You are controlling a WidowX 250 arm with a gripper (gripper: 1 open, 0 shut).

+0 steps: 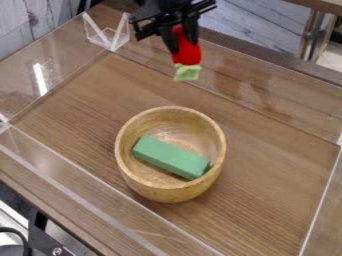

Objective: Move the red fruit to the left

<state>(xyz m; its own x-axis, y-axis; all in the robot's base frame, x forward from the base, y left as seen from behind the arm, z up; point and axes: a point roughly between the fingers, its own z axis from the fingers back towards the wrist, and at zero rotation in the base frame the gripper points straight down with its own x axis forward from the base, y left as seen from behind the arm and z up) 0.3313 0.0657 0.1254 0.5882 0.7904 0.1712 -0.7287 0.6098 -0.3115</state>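
The black gripper [179,40] comes down from the top edge of the view, and its jaws are closed on the red fruit [186,54], pinching it by the red body. The fruit hangs clear of the wooden surface [287,130], with its pale green leafy cap pointing downward and slightly toward the camera. It sits in the air near the back of the scene, a little right of the middle of the picture, above the strip of wood behind the bowl.

The wooden bowl [170,190] stands on the surface in the middle of the view, in front of the held fruit and well apart from it. A green block [171,159] lies inside the bowl, set at a slant across its bottom.

A low clear plastic wall [40,62] runs around the working area. In the far left corner a small clear plastic stand [107,33] with a V-shaped top stands upright, to the left of the gripper and not touching it.
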